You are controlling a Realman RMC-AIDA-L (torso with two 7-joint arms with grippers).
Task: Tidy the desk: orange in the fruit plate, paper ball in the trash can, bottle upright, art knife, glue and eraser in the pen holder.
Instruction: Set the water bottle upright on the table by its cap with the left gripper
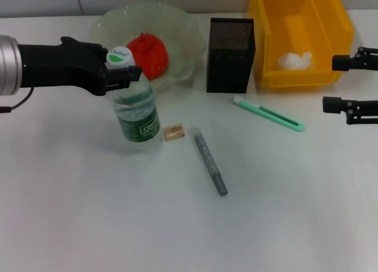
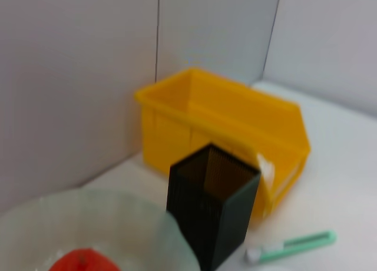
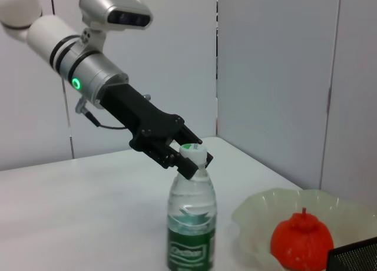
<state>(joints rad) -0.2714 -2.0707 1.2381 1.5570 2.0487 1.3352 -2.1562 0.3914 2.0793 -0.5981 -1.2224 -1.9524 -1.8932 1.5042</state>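
Note:
The clear bottle point(image 1: 137, 109) with a green label stands upright on the table, and my left gripper point(image 1: 122, 69) is shut on its neck just under the white cap point(image 3: 191, 159). The orange point(image 1: 147, 54) lies in the glass fruit plate point(image 1: 106, 23). A white paper ball point(image 1: 294, 60) rests inside the yellow trash can point(image 1: 339, 32). The green art knife point(image 1: 269, 113), the grey glue stick point(image 1: 209, 161) and the small tan eraser point(image 1: 174, 132) lie flat on the table in front of the black mesh pen holder point(image 1: 230, 47). My right gripper point(image 1: 345, 84) hovers open at the right edge.
The pen holder stands between the fruit plate and the yellow can, close to both. The art knife point(image 2: 294, 246) lies just in front of the pen holder point(image 2: 212, 215). White table stretches in front of the glue stick toward the near edge.

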